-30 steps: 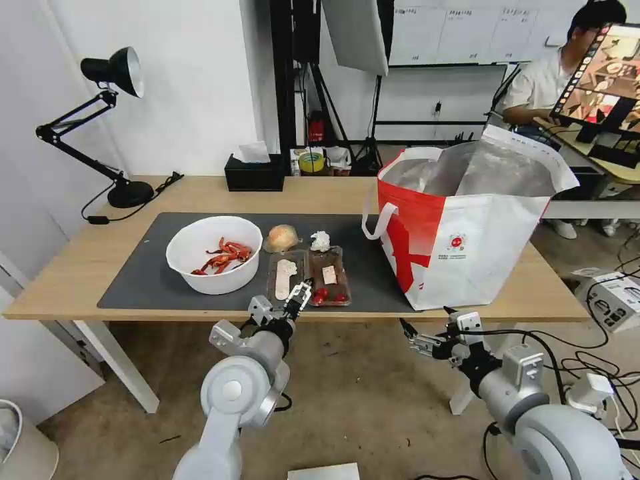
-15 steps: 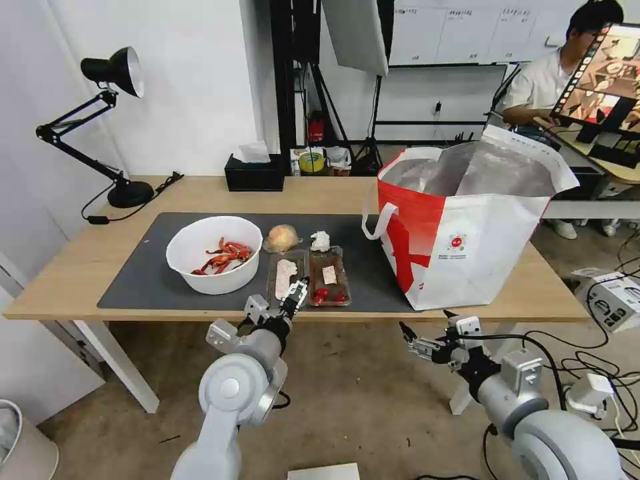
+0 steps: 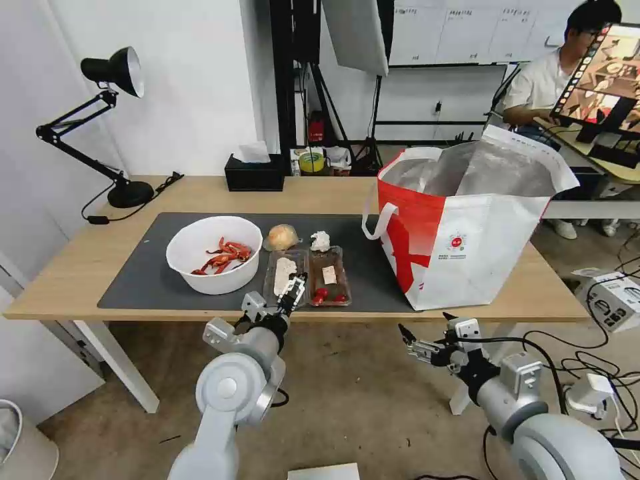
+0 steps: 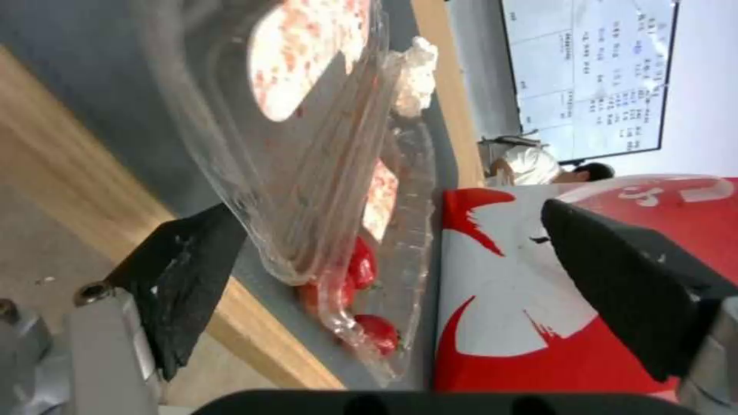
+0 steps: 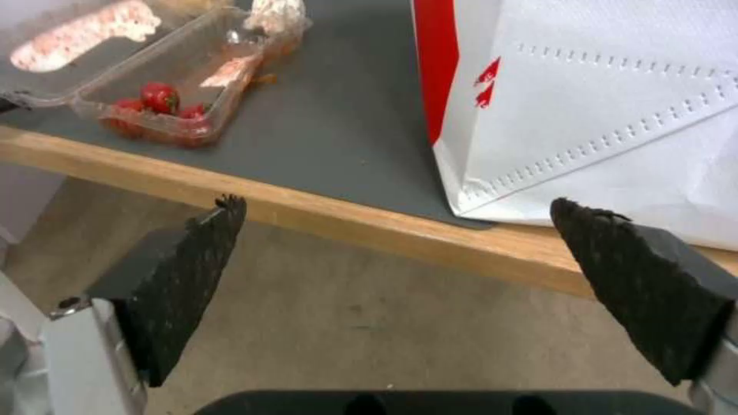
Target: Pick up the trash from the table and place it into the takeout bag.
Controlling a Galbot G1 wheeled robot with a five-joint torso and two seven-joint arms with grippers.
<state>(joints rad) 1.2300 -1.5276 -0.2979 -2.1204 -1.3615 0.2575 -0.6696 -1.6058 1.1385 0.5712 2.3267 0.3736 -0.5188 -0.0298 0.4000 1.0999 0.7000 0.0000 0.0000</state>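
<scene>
Edges first: left gripper (image 3: 291, 291) sat at the counter's (image 3: 80, 267) near edge, over the front lip of the clear hinged tray (image 3: 307, 277), jaws spread apart with the tray's near corner between them in the left wrist view (image 4: 308, 190); contact could not be told. Right gripper (image 3: 417, 343) hung a little above table-top height in front of the counter edge, over the floor, jaws wide open and holding nothing, pointing toward the near corner of the takeout bag (image 3: 467, 233). Open floor lay under both arms.

Dark grey mat (image 3: 133, 280) covered most of the light wood top. On it, left to right: white bowl (image 3: 213, 257) with red-orange shells, tan wrapped lump (image 3: 282, 237) and crumpled tissue ball (image 3: 321, 241) just behind the tray, then the bag standing upright at the mat's right end, mouth open, foil lining showing. Tray held a few red pieces (image 5: 158, 98) at its front end. Clear strip of mat separated tray from bag.

Black tissue box (image 3: 253, 173) stood at the counter's far edge, black desk lamp (image 3: 100, 120) at the far left corner. Cables and a white box lay on the floor to the right.
</scene>
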